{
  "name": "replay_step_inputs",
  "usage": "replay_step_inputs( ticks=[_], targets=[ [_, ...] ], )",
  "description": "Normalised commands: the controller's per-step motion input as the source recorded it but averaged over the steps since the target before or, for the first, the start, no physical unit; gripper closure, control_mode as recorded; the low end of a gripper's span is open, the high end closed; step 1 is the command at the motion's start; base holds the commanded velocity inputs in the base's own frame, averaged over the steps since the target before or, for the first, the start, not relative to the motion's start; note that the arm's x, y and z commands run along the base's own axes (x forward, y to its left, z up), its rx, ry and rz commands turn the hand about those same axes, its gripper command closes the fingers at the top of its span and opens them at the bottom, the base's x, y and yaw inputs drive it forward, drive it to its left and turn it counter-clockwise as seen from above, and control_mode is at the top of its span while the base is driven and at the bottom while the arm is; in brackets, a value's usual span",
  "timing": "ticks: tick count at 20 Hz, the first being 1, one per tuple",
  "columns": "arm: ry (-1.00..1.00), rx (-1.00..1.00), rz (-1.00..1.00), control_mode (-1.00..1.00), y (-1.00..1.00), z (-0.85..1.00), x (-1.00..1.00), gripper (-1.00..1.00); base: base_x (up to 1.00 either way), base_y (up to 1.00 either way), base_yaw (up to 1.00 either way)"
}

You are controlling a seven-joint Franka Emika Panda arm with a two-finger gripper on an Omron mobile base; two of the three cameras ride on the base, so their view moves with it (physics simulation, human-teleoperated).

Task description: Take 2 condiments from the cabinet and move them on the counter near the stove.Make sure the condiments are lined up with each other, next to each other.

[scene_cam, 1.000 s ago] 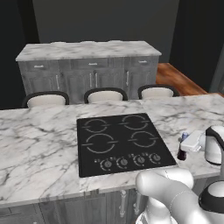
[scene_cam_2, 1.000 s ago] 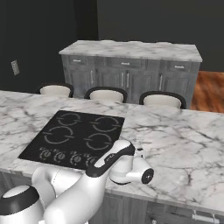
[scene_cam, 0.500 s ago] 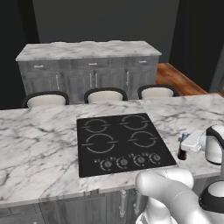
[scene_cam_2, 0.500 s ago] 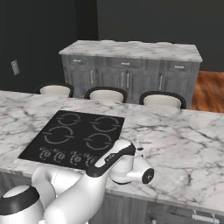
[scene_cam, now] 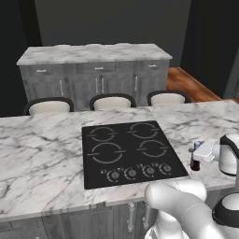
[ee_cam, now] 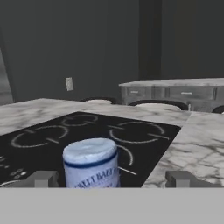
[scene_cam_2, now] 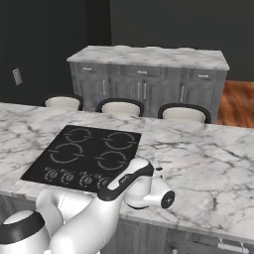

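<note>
One condiment bottle (scene_cam: 194,161), dark brown with a blue cap, stands upright on the marble counter (scene_cam: 42,154) just right of the black stove (scene_cam: 128,149), near its front corner. My gripper (scene_cam: 204,151) hovers at the bottle's top. In the hand view the capped bottle (ee_cam: 92,165) rises between my gripper's (ee_cam: 113,179) two fingertips (ee_cam: 43,178), which stand far apart and clear of it: open. In the right base view my own arm covers the bottle beside the stove (scene_cam_2: 89,156). The cabinet is out of view.
Three stool backs (scene_cam: 112,100) line the counter's far edge. Behind them stands a second marble top (scene_cam: 93,51) on grey base cabinets. Wooden floor (scene_cam: 191,86) shows at the right. Bare marble (scene_cam_2: 208,168) stretches to the right of the stove.
The fingers have spread apart and let go of the bottle. Arm, bottle and base stay where they were.
</note>
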Motion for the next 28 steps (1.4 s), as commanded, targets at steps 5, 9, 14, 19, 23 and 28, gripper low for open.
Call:
replay_step_inputs(
  ticks=[5, 9, 14, 19, 23, 28],
  targets=[
    [-0.06, 0.0, 0.0, -1.0, -0.01, 0.08, 0.0, -1.0, 0.0, 0.0, 0.0],
    [-0.04, 0.0, 0.0, -1.0, -0.13, 0.1, 0.0, -1.0, 0.0, 0.0, 0.0],
    [-0.03, 0.0, 0.0, -1.0, -0.2, 0.28, -0.03, -1.0, 0.0, 0.0, 0.0],
    [-0.09, 0.0, 0.0, -1.0, -0.14, 0.48, -0.07, -1.0, 0.0, 0.0, 0.0],
    [-0.08, 0.0, 0.0, -1.0, -0.04, 0.68, -0.08, -1.0, 0.0, 0.0, 0.0],
    [0.08, -0.04, -0.02, -1.0, 0.02, 0.86, -0.15, -1.0, 0.0, 0.0, 0.0]
  ],
)
